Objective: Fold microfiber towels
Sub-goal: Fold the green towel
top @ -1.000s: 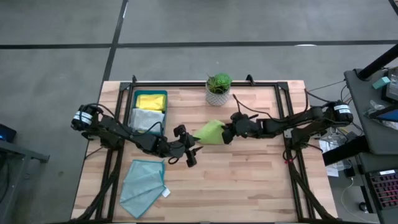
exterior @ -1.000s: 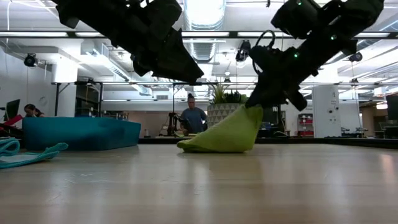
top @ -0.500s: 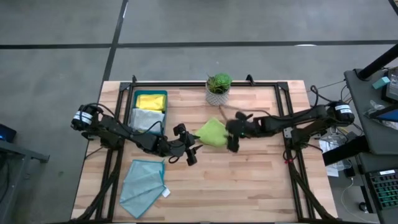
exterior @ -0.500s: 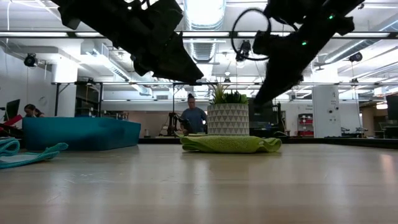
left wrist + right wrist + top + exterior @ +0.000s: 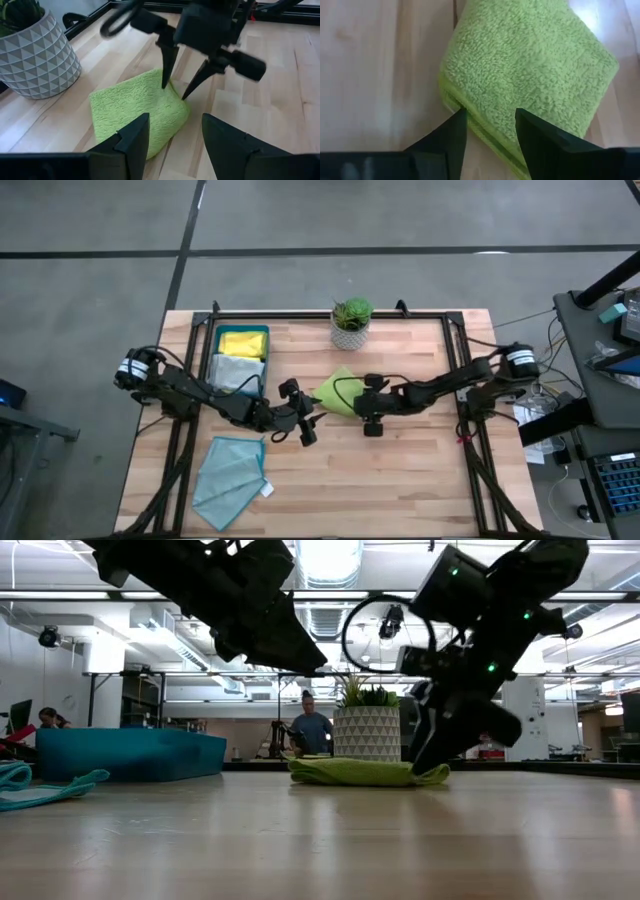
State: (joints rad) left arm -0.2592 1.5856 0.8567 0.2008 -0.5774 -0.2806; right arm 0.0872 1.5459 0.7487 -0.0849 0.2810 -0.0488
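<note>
Right gripper (image 5: 362,404) – fingers apart, straddling the folded lime green towel's (image 5: 338,394) 3 o'clock edge; left gripper (image 5: 303,420) open at 7 o'clock – bare tabletop (image 5: 400,480) beyond.

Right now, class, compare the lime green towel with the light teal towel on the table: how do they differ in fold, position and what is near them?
The lime green towel lies folded into a compact pad mid-table; the light teal towel lies spread out, wider and rumpled, near the front left. The right gripper, fingers open, points down at the lime green towel's edge; no gripper is at the light teal towel. The light teal towel shows a white tag; the lime green towel shows none. Both rest on the wooden table.
</note>
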